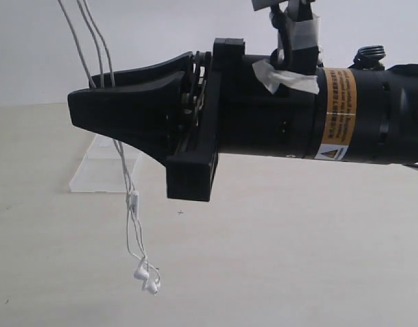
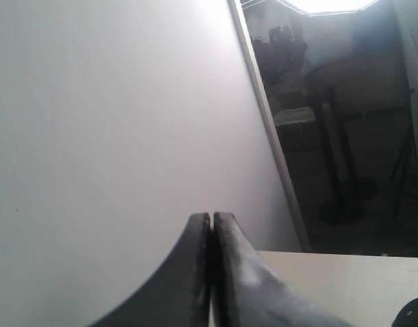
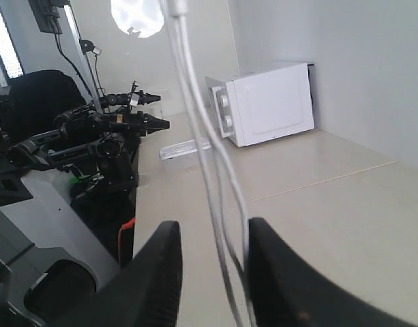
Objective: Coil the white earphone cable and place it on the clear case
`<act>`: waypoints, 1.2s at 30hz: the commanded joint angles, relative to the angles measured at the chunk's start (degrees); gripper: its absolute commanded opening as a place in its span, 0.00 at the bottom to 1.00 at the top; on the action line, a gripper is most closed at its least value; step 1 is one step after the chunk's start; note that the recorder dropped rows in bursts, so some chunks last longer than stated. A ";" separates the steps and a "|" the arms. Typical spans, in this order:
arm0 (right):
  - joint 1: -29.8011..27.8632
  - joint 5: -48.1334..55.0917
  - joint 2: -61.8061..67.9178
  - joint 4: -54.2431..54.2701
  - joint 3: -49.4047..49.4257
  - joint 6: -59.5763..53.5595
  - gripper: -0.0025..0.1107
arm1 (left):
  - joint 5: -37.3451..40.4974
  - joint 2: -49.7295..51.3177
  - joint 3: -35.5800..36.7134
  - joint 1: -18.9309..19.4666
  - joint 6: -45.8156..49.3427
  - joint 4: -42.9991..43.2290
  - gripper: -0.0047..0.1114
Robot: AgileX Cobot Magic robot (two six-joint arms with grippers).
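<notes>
The white earphone cable (image 1: 130, 184) hangs in several strands from above the exterior view. It runs down past its inline remote (image 1: 133, 201) to two earbuds (image 1: 146, 279) dangling well above the table. My right gripper (image 1: 93, 88) reaches in from the right, open, with the strands passing between its fingers. In the right wrist view the cable (image 3: 195, 116) runs close to one finger of that gripper (image 3: 215, 228). The clear case (image 1: 93, 174) lies flat on the table behind the hanging cable. My left gripper (image 2: 211, 216) is shut, with no cable showing at its tips.
A white microwave (image 3: 266, 102) stands against the wall on the beige table (image 1: 297, 259). Other black robot arms (image 3: 93, 136) sit past the table's edge. The left wrist view faces a white wall (image 2: 113, 122) with a dark room beyond it.
</notes>
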 commanded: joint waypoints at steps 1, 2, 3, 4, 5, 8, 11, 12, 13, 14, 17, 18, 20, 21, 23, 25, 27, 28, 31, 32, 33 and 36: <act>0.12 -0.63 1.45 1.55 -0.47 -0.92 0.31 | -1.10 0.90 -0.33 -0.31 -0.42 -2.24 0.04; 0.12 -1.05 2.03 1.55 -0.47 -0.92 0.31 | -1.10 1.04 -0.33 -0.31 -0.42 -2.24 0.04; 0.12 -1.06 2.44 1.55 -0.47 -0.92 0.30 | -0.98 1.07 -0.33 -0.31 -0.42 -2.01 0.04; 0.12 -1.06 2.68 1.55 -0.47 -0.92 0.30 | -0.98 1.07 -0.33 -0.31 -0.42 -2.01 0.04; 0.12 -1.06 3.01 1.55 -0.47 -1.16 0.28 | -0.98 1.18 -0.33 -0.31 -0.42 -2.02 0.04; 0.12 -0.94 3.14 1.67 -0.47 -1.54 0.24 | -0.98 1.16 -0.33 -0.31 -0.31 -2.02 0.04; 0.12 -0.94 3.14 1.76 -0.47 -2.46 0.09 | -0.76 1.16 -0.33 -0.31 -0.30 -0.57 0.04; 0.12 -0.94 3.14 1.76 -0.47 -2.46 0.05 | -0.63 1.16 -0.33 -0.31 -0.30 -0.01 0.04; 0.12 -0.94 3.14 1.76 -0.47 -2.46 0.02 | -0.27 1.16 -0.33 -0.31 -0.30 1.01 0.04; 0.12 -0.94 3.14 1.76 -0.47 -2.46 0.02 | 0.19 0.92 -0.33 -0.31 -0.30 1.71 0.04; 0.12 0.38 3.01 1.63 -0.47 -2.10 0.02 | 2.24 0.13 -0.33 -0.31 -0.95 6.81 0.04; 0.12 1.33 2.75 1.94 -0.47 -1.79 0.02 | 2.72 -0.21 -0.33 -0.31 -1.60 8.89 0.04; 0.12 4.22 1.82 2.83 -0.47 -1.79 0.02 | 3.97 -1.18 -0.33 -0.31 -3.16 13.56 0.04; 0.12 5.27 1.19 3.09 -0.47 -1.79 0.02 | 4.44 -1.54 -0.33 -0.31 -4.20 15.45 0.04; 0.12 7.81 0.04 4.20 -0.47 -1.79 0.02 | 6.07 -2.59 -0.33 -0.31 -6.23 19.29 0.04; 0.12 11.04 -1.16 5.23 -0.47 -1.79 0.02 | 7.61 -3.62 -0.33 -0.31 -8.26 21.77 0.04; 0.12 14.54 -2.38 5.68 -0.47 -1.79 0.02 | 9.30 -4.64 -0.33 -0.31 -9.64 22.91 0.04; 0.12 15.91 -2.90 5.68 -0.47 -1.79 0.02 | 10.23 -4.99 -0.33 -0.31 -10.80 23.73 0.04; 0.12 18.41 -4.69 5.44 -0.47 -0.95 0.02 | 15.21 -5.87 -0.33 -0.31 -12.49 27.23 0.04; 0.12 18.68 -5.18 5.44 -0.47 -1.01 0.02 | 16.56 -5.99 -0.33 -0.31 -12.90 28.69 0.04; 0.12 18.69 -5.89 5.44 -0.47 -0.92 0.02 | 18.41 -5.99 -0.33 -0.31 -12.86 30.11 0.04; 0.12 18.81 -7.54 4.97 -0.47 0.82 0.02 | 21.22 -5.99 0.75 -0.31 -12.86 31.39 0.04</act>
